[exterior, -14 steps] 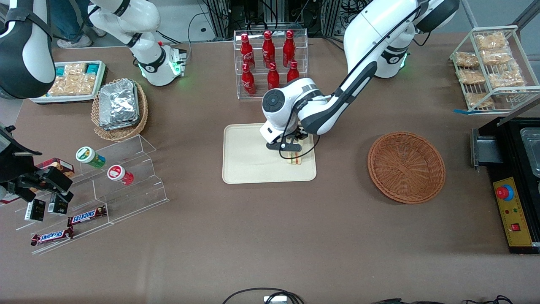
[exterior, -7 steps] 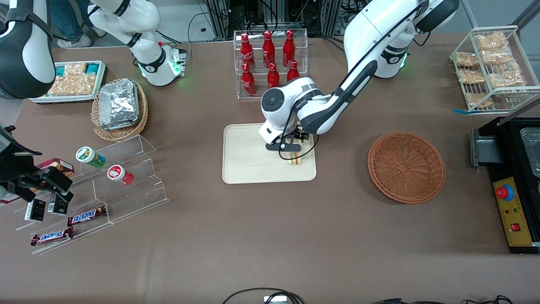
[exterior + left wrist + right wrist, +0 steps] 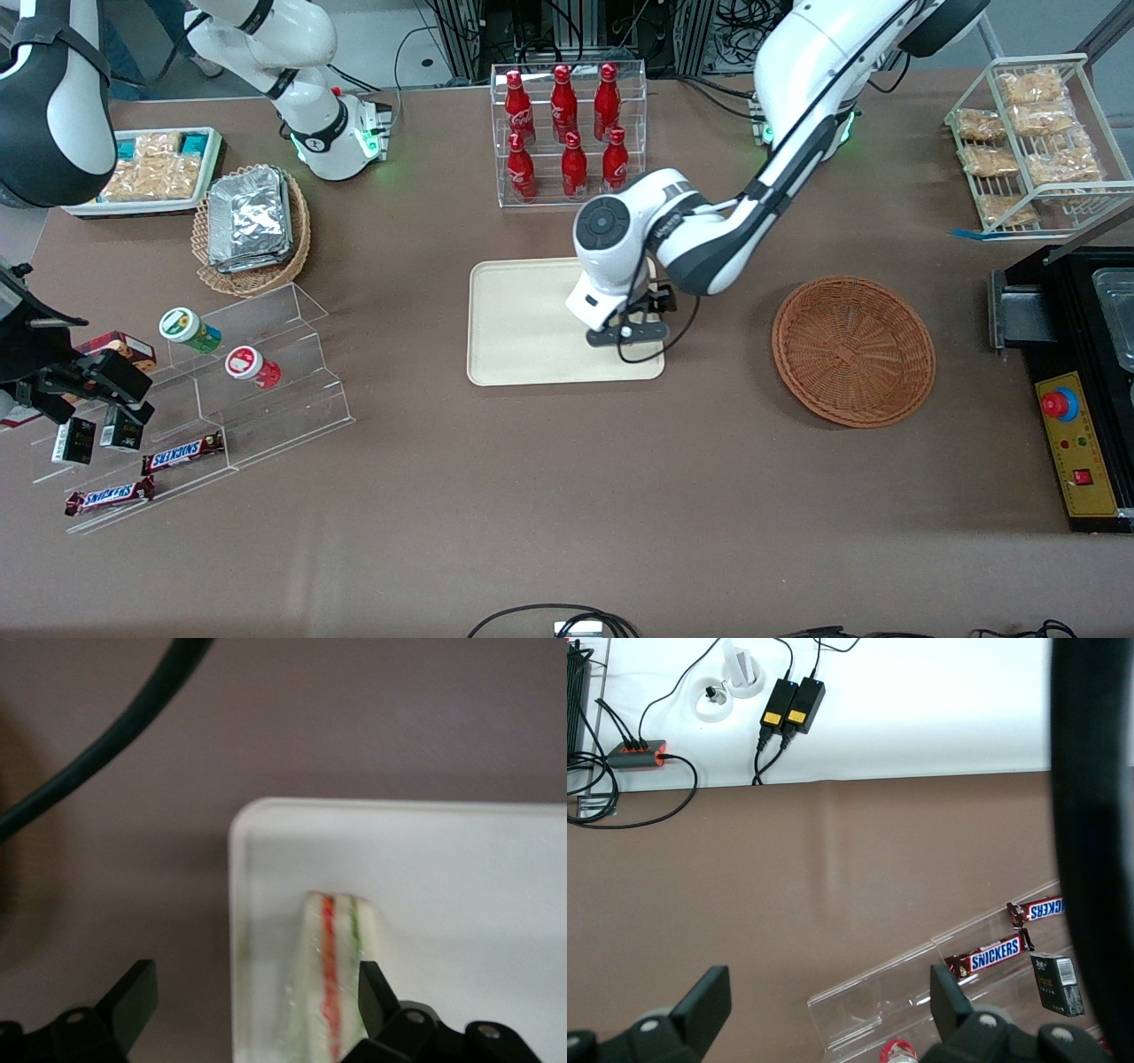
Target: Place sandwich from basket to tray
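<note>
The sandwich (image 3: 330,974) sits on the tray (image 3: 461,868), right by the tray's rim at the working arm's end. The tool (image 3: 252,997) hangs just above it, fingers (image 3: 133,997) spread wide, not pinching anything. The basket (image 3: 853,351) sits on the counter (image 3: 567,496) beside the tray.

Front overhead and close wrist views share tray (image 3: 523,323).
</note>
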`<state>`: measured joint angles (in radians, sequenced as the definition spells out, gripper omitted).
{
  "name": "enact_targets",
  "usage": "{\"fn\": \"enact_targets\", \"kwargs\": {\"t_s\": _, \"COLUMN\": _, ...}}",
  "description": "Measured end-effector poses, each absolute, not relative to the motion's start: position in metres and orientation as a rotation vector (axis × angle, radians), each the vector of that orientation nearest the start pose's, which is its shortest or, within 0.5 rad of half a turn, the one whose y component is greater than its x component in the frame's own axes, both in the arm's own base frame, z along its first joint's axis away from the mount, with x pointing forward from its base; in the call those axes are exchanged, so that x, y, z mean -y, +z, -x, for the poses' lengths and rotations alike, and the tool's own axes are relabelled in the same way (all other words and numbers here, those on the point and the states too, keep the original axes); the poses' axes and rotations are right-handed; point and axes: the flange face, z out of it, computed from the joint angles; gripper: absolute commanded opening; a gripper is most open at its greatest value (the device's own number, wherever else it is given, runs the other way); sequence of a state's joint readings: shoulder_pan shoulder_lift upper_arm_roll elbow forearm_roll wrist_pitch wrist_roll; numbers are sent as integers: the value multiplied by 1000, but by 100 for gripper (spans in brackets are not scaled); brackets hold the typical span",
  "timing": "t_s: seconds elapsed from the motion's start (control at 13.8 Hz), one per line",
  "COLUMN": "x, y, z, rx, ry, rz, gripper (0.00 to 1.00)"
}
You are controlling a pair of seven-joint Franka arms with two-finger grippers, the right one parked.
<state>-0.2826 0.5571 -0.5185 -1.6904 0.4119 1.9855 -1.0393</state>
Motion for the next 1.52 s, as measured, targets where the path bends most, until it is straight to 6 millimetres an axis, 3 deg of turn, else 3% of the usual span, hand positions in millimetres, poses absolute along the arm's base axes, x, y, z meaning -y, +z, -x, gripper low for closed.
{"fn": "enact_targets", "kwargs": {"t_s": 0.43, "x": 324, "y": 352, "z": -570, "rx": 405, "ry": -1, "rz": 2843, "gripper": 100}}
{"fn": "enact_targets", "kwargs": {"t_s": 0.65, "x": 272, "y": 375, "z": -592, "rx": 493, "ry": -10, "rz": 2818, "gripper": 100}}
{"fn": "enact_targets", "kwargs": {"t_s": 0.87, "x": 230, "y": 402, "z": -600, "rx": 426, "ry": 22, "rz": 2796, "gripper": 100}}
{"fn": "enact_targets", "kwargs": {"t_s": 1.16, "x": 192, "y": 441, "z": -603, "rx": 355, "ry": 46, "rz": 2846, "gripper": 100}}
{"fn": "enact_targets", "kwargs": {"t_s": 1.52, "x": 128, "y": 511, "z": -586, "rx": 239, "ry": 120, "rz": 2917, "gripper": 100}}
